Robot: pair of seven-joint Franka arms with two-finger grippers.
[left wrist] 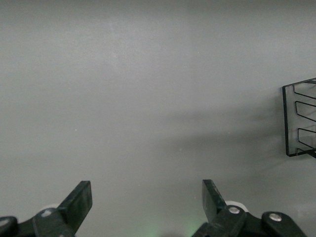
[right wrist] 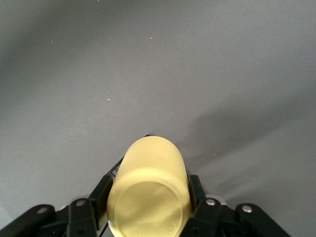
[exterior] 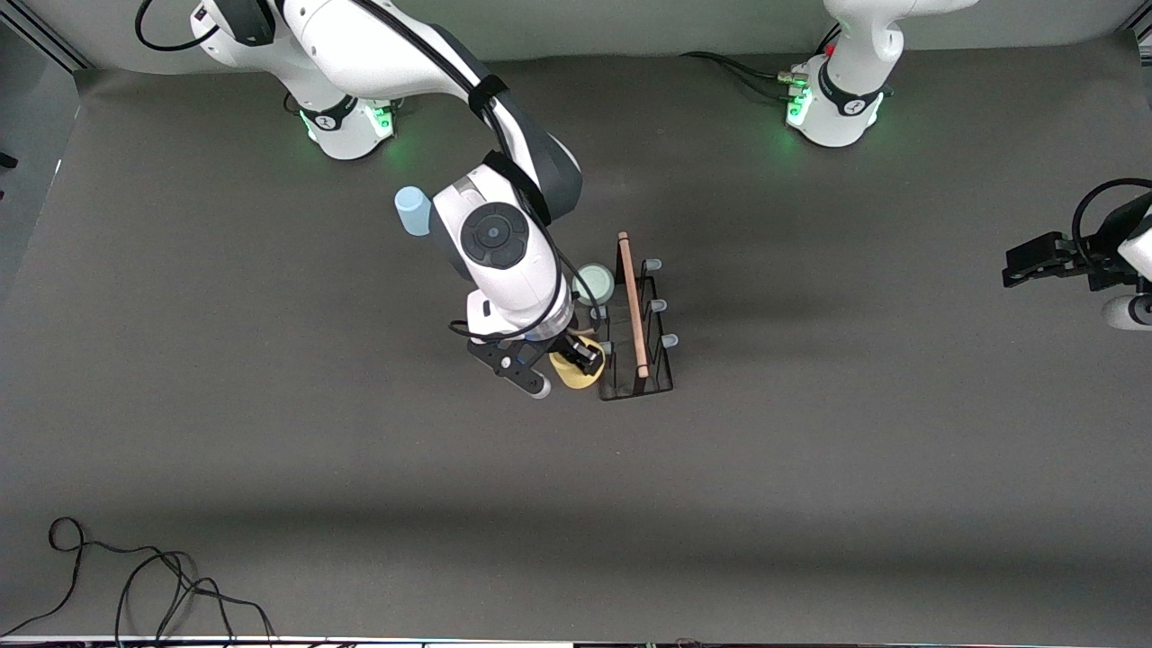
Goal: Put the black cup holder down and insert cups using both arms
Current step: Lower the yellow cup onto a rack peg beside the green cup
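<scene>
The black cup holder (exterior: 637,328) stands mid-table, with its wooden handle (exterior: 632,306) on top. A pale grey-green cup (exterior: 594,283) sits on a peg on its side toward the right arm's end. My right gripper (exterior: 576,362) is shut on the yellow cup (exterior: 569,373), held against the rack's nearest peg on that same side. In the right wrist view the cup (right wrist: 148,192) fills the jaws of the right gripper (right wrist: 148,195) and hides the peg. The light blue cup (exterior: 414,210) stands on the table, partly hidden by the right arm. My left gripper (exterior: 1015,270) waits open and empty; the left wrist view shows the left gripper (left wrist: 146,197) the same way.
Loose black cables (exterior: 135,585) lie at the near corner toward the right arm's end. The rack's edge (left wrist: 301,121) shows in the left wrist view. Bare grey mat surrounds the rack.
</scene>
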